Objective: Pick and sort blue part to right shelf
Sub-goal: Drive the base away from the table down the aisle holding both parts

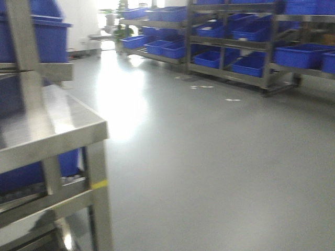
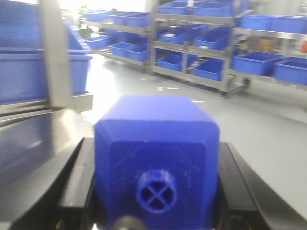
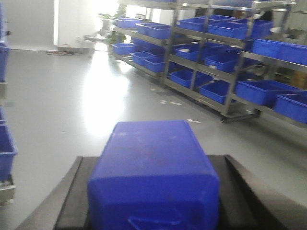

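In the left wrist view my left gripper (image 2: 156, 167) is shut on a blue part (image 2: 156, 143), a boxy block with a round cross-shaped boss on its near face; black fingers (image 2: 76, 172) press both its sides. In the right wrist view my right gripper (image 3: 153, 187) is shut on a second blue part (image 3: 153, 167), a smooth rectangular block held between black fingers (image 3: 72, 196). Neither gripper shows in the front view. The shelf on the right (image 1: 251, 42) holds blue bins across the grey floor.
A steel rack (image 1: 52, 130) with blue bins (image 1: 47, 36) stands close at the left, its post (image 1: 99, 198) near the front; it also shows in the left wrist view (image 2: 53, 57). Long shelving with blue bins (image 3: 216, 52) runs along the far right. Grey floor (image 1: 209, 157) lies between.
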Motion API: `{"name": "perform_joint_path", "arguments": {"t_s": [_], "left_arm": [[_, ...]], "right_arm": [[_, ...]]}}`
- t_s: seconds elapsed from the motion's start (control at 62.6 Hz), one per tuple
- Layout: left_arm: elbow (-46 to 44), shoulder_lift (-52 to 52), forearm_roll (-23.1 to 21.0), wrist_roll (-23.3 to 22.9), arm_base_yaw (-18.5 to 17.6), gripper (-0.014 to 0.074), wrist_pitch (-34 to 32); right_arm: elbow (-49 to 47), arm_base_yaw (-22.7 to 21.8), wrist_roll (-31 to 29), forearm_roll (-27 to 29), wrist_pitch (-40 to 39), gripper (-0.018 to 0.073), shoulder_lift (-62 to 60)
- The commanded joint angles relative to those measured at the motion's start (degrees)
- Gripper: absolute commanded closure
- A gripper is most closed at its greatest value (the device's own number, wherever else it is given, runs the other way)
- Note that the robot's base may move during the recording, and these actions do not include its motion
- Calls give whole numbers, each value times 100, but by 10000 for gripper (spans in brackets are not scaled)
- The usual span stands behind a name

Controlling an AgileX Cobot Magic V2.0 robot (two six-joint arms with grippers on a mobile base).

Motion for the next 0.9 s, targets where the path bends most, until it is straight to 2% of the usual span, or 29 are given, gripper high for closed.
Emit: {"name": "perform_joint_path", "arguments": {"t_s": [0.0, 0.879], "left_arm": [[-176, 39, -35, -2, -21, 209, -541], [-176, 39, -35, -2, -21, 209, -541]], "right_arm": [[-153, -38, -7, -10, -530, 153, 39], [-153, -38, -7, -10, -530, 153, 39]]}}
